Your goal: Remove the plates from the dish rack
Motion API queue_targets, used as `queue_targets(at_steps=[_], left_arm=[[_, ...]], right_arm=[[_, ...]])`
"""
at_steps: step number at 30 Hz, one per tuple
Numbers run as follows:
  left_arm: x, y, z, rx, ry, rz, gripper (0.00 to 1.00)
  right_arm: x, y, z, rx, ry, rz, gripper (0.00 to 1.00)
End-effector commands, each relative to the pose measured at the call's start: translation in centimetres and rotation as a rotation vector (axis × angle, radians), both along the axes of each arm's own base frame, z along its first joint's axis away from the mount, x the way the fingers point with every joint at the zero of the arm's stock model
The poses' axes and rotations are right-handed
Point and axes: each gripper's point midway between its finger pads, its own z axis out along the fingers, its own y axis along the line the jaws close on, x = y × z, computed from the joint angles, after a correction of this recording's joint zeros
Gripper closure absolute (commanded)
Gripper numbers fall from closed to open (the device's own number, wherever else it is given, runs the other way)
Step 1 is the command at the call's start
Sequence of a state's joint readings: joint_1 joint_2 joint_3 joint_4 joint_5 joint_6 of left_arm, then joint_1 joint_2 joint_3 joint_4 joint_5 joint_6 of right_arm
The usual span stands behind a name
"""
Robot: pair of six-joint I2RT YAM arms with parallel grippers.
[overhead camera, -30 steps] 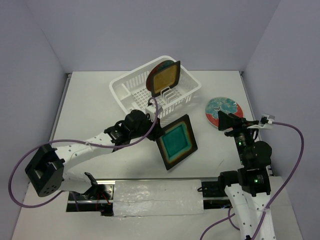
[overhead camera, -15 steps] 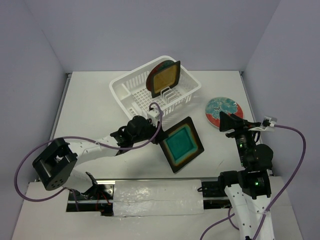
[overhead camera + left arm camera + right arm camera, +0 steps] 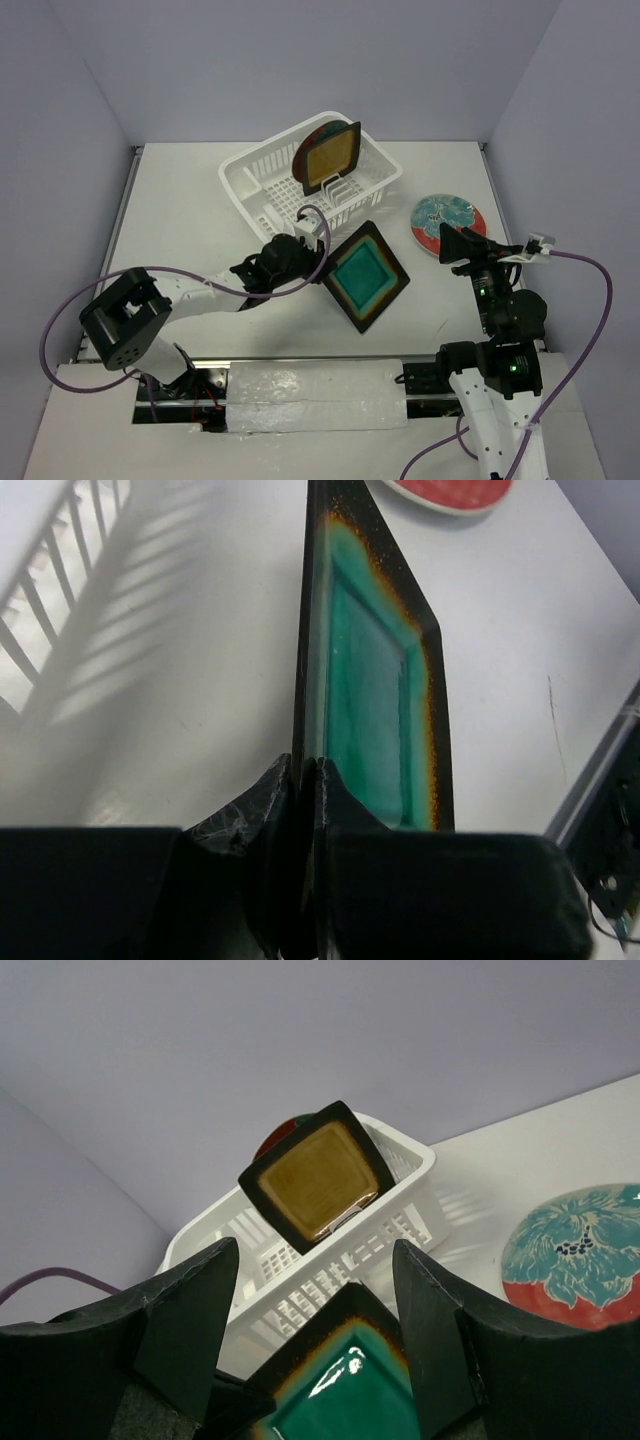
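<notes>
**Table** [image 3: 180,220]: white; it carries all the items below.

**Dish rack** [image 3: 250,190]: white lattice basket, set at an angle at the far middle. The amber-centred square plate [image 3: 330,158] stands upright in its dividers. The round plate [image 3: 304,150] stands close behind it and is mostly hidden.

**Unloaded ware:** the red-rimmed round plate [image 3: 447,222] lies flat on the table, right of the rack.

**Item in hand:** the teal-centred square plate [image 3: 365,277] is out of the rack, just in front of its near right corner.

- It is held corner-up, its glazed face tilted upward.
- Whether its lowest corner touches the table cannot be told.

**Left gripper** [image 3: 305,780]: clamped tight on the teal plate's dark rim. The plate extends away from the fingers, rightward from the rack. In the inspector's judgement, laying it down requires rolling the face level.

**Right gripper** [image 3: 315,1330]: jaws apart, holding nothing, right of the rack beside the round plate.
</notes>
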State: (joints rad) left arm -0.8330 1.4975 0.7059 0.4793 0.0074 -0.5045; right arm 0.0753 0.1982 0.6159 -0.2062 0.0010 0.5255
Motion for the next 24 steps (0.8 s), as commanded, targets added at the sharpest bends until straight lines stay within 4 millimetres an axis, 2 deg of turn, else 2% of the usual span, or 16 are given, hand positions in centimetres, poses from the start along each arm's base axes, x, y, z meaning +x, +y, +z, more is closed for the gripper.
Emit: queue_targets(at_steps=[1,8,14,19,24], left_arm=[[2.6,2.4,-2.4,0.167,-0.06,0.119,0.97],[2.3,2.9,-5.1,0.201,-0.029,0.129,0.92],[0.0,3.4,-8.0,0.178,0.061,0.102,0.89],[-1.2,3.7,-9.0,0.179,0.084,0.089,0.86],[-2.5,2.9,-10.4,0.189,0.117,0.053,0.86]], right_arm=[[-0.3,-0.1,1.4,-0.01,-0.059,-0.005,0.3],[-0.3,0.4,1.2,-0.012,-0.064,0.023,0.3],[-0.5,0.5,1.1,-0.009,-0.066,0.029,0.29],[-0.7,0.5,1.7,-0.011,-0.075,0.028,0.29],[-0.7,0.6,1.9,-0.005,-0.082,0.034,0.29]])
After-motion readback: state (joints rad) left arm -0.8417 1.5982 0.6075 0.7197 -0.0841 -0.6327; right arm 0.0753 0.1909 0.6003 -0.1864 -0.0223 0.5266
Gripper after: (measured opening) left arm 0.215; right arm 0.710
